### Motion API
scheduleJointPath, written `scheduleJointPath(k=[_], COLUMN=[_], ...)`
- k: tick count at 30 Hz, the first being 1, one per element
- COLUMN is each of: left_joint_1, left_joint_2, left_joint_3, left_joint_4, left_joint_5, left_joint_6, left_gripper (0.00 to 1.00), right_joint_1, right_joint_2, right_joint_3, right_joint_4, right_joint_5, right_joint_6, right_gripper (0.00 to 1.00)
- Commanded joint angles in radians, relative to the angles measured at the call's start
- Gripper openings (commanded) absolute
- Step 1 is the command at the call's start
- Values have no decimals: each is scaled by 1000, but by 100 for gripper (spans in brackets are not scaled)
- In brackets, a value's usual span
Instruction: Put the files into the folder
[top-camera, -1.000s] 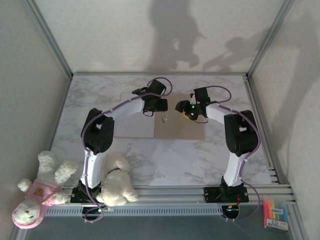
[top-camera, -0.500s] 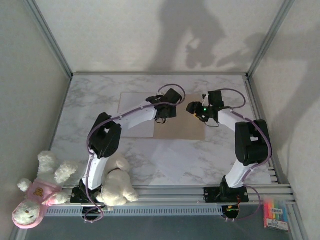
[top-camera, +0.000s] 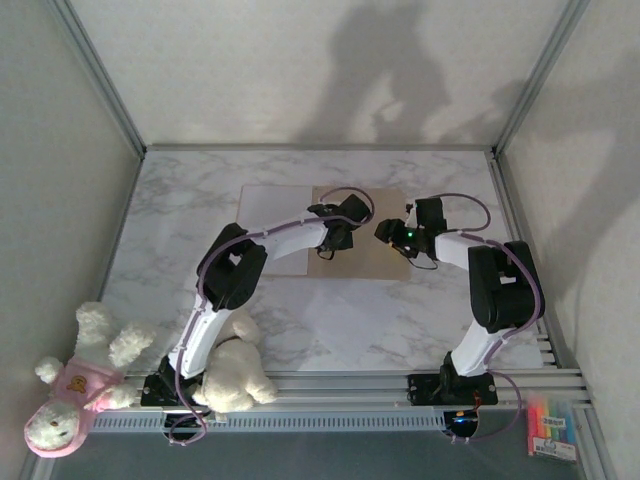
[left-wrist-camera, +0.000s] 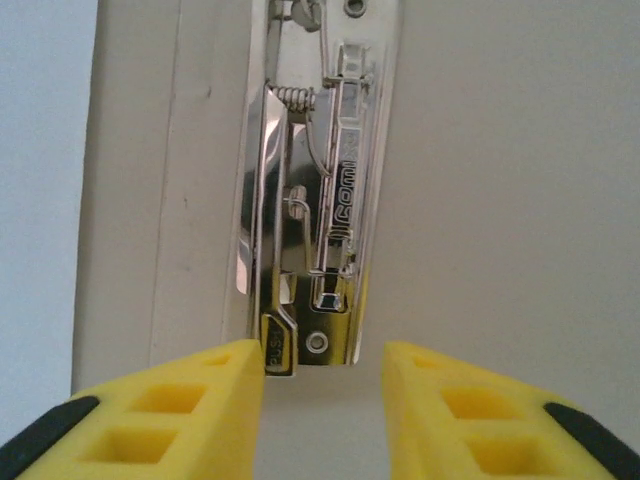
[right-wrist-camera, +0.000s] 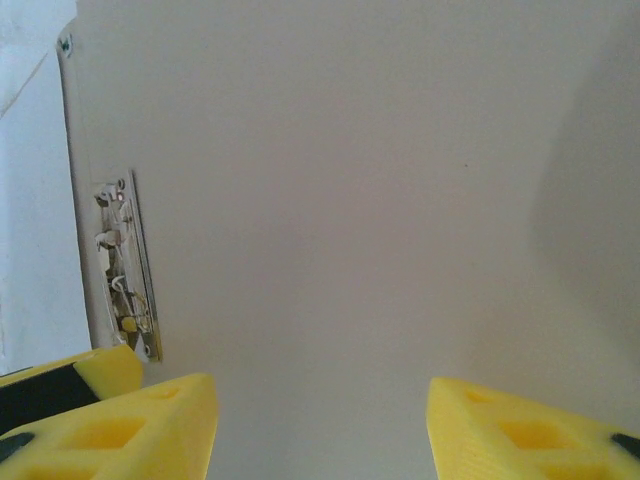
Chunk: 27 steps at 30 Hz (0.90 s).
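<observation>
The left gripper (left-wrist-camera: 320, 368) is hovering with its yellow fingers (left-wrist-camera: 205, 400) parted, gripping nothing, the lower end of a metal clip (left-wrist-camera: 310, 220) lying just ahead of the tips and bare tan board showing in the gap. The right gripper (right-wrist-camera: 320, 400) is standing wider open, also empty, its fingers (right-wrist-camera: 150, 420) framing plain tan surface. In the overhead view both arms are reaching far forward from their bases, elbows bent outward, the left gripper (top-camera: 332, 243) and the right gripper (top-camera: 386, 232) pointing inward toward each other and close together over the folder (top-camera: 370, 262). The folder is lying flat near the middle of the marble table (top-camera: 330, 330), towards its far side, as a plain tan rectangle with the shiny clip running along its left margin. The clip's long axis is running from the near side to the far side of the table, straight away from the left wrist camera, and beside it pale ridged bands are following the same line. The files (top-camera: 272, 230) are resting flat as a white rectangle directly left of the tan panel, edges meeting, their sides parallel to the folder's; whether another cover is lying beneath them cannot be told.
</observation>
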Motion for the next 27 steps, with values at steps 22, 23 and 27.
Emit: scheduleJointPath(k=[22,23,27], left_joint_1=[4,5,5], left_joint_2=[50,51,54], left_joint_3=[67,66,70], left_joint_4=[-89,-88,-83], left_joint_5=[-76,-74,-71], left_joint_6=[-6,-5,-1], left_gripper=[30,29,26], right_joint_1=[1,2,2], right_joint_2=[32,32,33], right_joint_3=[4,5,6], right_joint_4=[12,12,12], right_joint_5=[4,3,5], right_joint_6=[11,12,10], right_gripper=[58,58,58])
